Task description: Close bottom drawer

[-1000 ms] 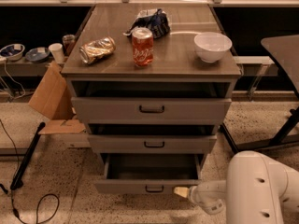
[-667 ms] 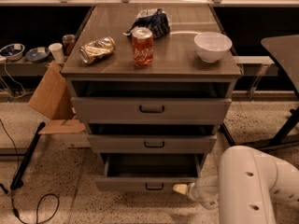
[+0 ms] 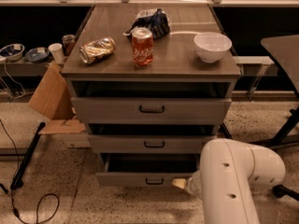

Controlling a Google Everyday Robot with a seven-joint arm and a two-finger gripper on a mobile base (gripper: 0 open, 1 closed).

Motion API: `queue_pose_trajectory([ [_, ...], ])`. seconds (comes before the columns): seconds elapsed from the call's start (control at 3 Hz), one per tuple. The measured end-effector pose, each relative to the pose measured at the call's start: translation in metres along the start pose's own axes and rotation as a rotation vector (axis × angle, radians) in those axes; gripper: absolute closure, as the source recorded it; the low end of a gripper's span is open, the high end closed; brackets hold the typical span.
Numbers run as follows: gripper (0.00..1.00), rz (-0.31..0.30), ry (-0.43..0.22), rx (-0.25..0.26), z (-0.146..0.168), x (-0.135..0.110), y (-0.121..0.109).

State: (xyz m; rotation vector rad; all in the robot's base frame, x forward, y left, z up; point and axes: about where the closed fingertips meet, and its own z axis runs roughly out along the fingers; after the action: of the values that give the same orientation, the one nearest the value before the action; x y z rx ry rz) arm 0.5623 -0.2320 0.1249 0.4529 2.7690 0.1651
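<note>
**Gripper sitting at the right end of the open bottom drawer's front**

Gripper (image 3: 180, 184) is showing only as a pale tip low in front of the cabinet (image 3: 149, 77), and whether it is wide or narrow I cannot tell; it is holding nothing that shows.

Left of the cabinet, a cardboard flap (image 3: 49, 97) is leaning against its side. On the cabinet's surface (image 3: 177, 59) a crushed can (image 3: 97, 49) is lying toward the left edge, a red soda can (image 3: 142, 47) is standing near the middle, a dark bag (image 3: 150, 22) is lying behind it, and a white bowl (image 3: 212, 45) is sitting toward the right edge.

At the foot of the cabinet the bottom drawer (image 3: 126, 178) is standing pulled out, its dark inside showing above the flat front. The front's long axis is running left to right across the cabinet, with the small bar handle (image 3: 154, 181) at its middle. The gripper is lying just right of that handle, touching the front or just beside it; contact is too close to call. The drawer is lying ahead of the gripper, toward the cabinet, so the coming move is probably a straight push inward. Pushing off-centre could skew the drawer on its runners.

Right of the cabinet's foot, the white arm (image 3: 233, 185) is reaching in low from the near right, its thick link standing left of the corner and tapering toward the drawer front.
</note>
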Motion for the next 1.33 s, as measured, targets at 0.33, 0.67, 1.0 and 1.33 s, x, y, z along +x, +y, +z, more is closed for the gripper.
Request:
queue_pose_trajectory([
  [0.33,0.0,0.023,0.003,0.04,0.007,-0.006,0.0],
  [0.67,0.0,0.055,0.005,0.079,0.011,-0.014,-0.001],
  [1.0,0.0,0.099,0.011,0.109,0.012,-0.02,-0.002],
  [1.33,0.0,0.164,0.031,0.123,0.014,-0.026,-0.003],
])
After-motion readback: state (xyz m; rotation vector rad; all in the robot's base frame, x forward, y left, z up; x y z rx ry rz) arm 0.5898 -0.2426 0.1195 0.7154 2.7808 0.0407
